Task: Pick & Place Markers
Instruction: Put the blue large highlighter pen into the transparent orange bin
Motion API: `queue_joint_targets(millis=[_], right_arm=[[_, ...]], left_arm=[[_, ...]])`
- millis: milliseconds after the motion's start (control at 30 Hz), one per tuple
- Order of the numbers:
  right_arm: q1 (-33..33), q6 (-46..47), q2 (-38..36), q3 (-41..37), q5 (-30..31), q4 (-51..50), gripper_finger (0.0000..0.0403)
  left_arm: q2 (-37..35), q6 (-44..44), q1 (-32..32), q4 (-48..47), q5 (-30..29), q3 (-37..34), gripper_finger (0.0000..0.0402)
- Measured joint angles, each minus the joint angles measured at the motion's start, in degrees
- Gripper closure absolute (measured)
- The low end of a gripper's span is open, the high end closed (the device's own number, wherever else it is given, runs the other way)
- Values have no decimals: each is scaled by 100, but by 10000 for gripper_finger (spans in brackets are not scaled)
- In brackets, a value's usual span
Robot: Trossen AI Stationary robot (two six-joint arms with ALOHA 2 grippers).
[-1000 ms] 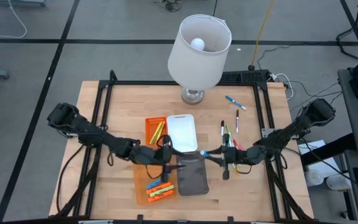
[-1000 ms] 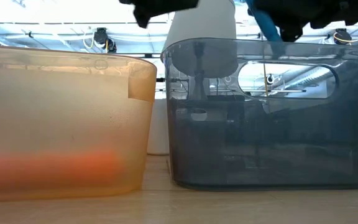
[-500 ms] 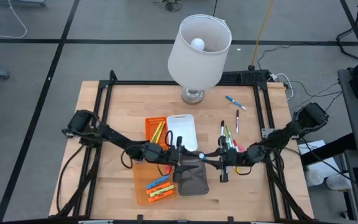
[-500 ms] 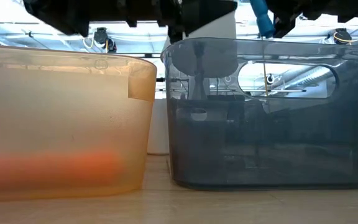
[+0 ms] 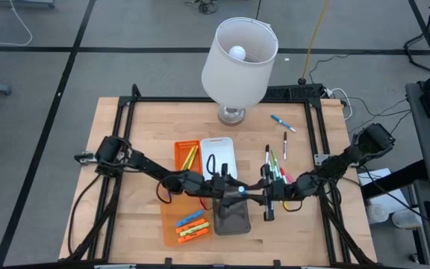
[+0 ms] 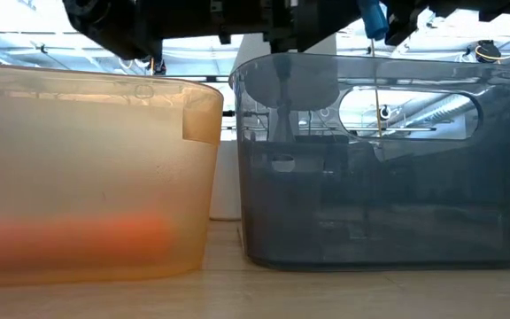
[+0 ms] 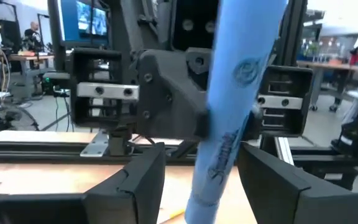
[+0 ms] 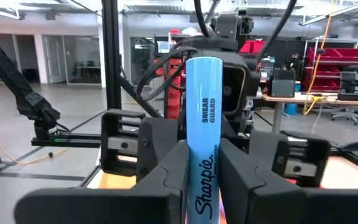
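Over the grey tray (image 5: 231, 221): right gripper (image 8: 202, 171) clamps the blue highlighter (image 8: 202, 149), long axis upright. Left gripper (image 7: 201, 180) faces it, jaws parted either side of the barrel, not yet gripping.

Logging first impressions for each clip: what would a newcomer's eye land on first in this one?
Most striking is the two grippers meeting over the grey tray at the table's middle: the right gripper is shut on an upright light-blue highlighter, and the left gripper faces it with fingers apart either side. Next comes the big white lamp at the table's far edge, then the bright markers in the orange tray.
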Motion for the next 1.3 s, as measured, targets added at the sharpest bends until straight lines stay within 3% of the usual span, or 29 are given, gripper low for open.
queue_joint_targets(millis=[433,533,700,833,1067,1200,1300], right_arm=[[-26,29,-1,-3,13,-89,356],[-30,22,-3,-3,12,-84,356],[-39,59,-5,-3,35,-173,352],[-24,27,-13,-8,113,-221,292],[430,-660,-632,-21,1215,-888,189],[857,-784,-1234,-14,1819,-1395,164],[1115,-694,-1605,-14,2195,-1743,158]], left_arm=[[-57,164,81,-983,98,400,203],[-57,240,79,-985,106,407,234],[-57,492,74,-1036,127,407,342],[-170,656,60,-1344,503,409,340],[-1211,1019,-410,-3447,354,426,340],[-1811,1039,-929,-5567,-158,426,340],[-2067,187,-1506,-7445,-850,422,340]])
